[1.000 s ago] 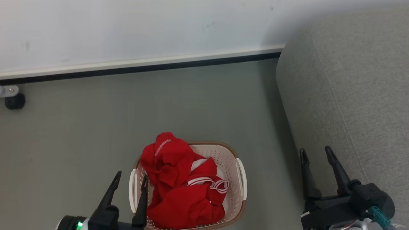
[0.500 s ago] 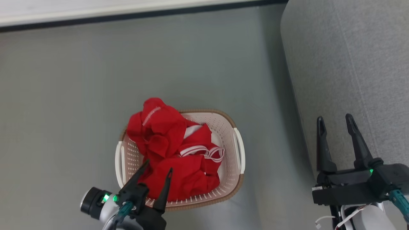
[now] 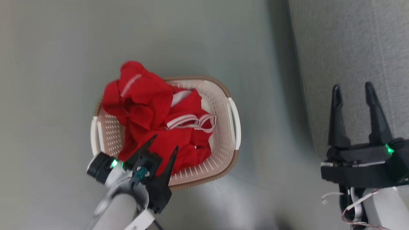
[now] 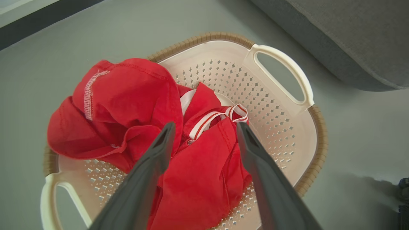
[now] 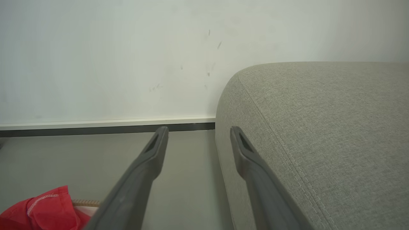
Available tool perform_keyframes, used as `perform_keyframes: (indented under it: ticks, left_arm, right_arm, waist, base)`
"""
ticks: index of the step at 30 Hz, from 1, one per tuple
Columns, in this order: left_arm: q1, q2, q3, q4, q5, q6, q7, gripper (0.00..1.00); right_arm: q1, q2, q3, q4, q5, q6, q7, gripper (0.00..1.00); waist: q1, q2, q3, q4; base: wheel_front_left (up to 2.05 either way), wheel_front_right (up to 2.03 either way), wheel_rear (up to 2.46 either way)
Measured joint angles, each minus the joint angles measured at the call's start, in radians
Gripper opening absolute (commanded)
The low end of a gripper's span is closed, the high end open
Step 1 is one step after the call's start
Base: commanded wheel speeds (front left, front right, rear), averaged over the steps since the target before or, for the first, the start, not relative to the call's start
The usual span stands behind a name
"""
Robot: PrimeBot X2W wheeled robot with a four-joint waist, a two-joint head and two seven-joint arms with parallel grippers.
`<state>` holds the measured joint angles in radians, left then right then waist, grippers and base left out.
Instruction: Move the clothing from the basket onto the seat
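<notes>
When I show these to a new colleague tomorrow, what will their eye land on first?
The bright red clothing heaped in the cream basket on the grey floor, left of centre in the head view, with the open left tool poised over its near end. Next, the big light grey seat along the right side, where the open right tool hangs at its edge.

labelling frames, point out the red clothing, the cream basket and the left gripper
bright red fabric clothing [image 4: 198, 179]: left wrist view, front fold
cream perforated plastic basket [image 4: 255, 95]: left wrist view, inner wall
left gripper [image 3: 165, 141]: head view, between its fingertips
</notes>
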<state>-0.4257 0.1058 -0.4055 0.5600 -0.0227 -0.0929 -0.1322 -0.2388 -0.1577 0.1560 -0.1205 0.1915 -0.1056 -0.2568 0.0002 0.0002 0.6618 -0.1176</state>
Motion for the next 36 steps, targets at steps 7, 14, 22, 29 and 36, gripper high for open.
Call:
perform_keyframes:
  ticks: [7,14,22,29,36]
  left_arm:
    - [-0.115,0.001,-0.028,0.067,0.035,-0.013,0.025,1.00]
    - [-0.224,0.002,-0.063,0.134,0.061,-0.022,0.043,1.00]
    - [-0.285,0.000,-0.092,0.216,0.088,-0.023,0.041,1.00]
    - [-0.353,0.005,-0.091,0.277,0.096,-0.023,0.041,1.00]
    - [-0.379,0.004,-0.103,0.344,0.113,-0.023,0.051,1.00]
  right_arm:
    - [-0.049,0.014,-0.009,-0.036,-0.007,0.000,0.000,1.00]
    - [-0.087,0.025,-0.022,-0.053,-0.015,0.000,0.000,1.00]
    - [-0.112,0.041,-0.028,-0.048,-0.019,0.000,0.000,1.00]
    - [-0.122,0.044,-0.037,-0.048,-0.024,0.000,0.000,1.00]
    - [-0.122,0.053,-0.041,-0.042,-0.035,0.001,0.000,1.00]
  waist:
    - [0.0000,0.0000,0.105,-0.018]
    - [0.0000,-0.0001,0.209,-0.033]
    - [-0.0001,-0.0001,0.294,-0.046]
    - [-0.0002,0.0000,0.330,-0.055]
    - [-0.0002,-0.0002,0.343,-0.058]
  base:
    - [0.00,0.00,0.00]
    - [0.00,0.00,0.00]
    - [0.00,0.00,0.00]
    - [0.00,0.00,0.00]
    - [0.00,0.00,0.00]
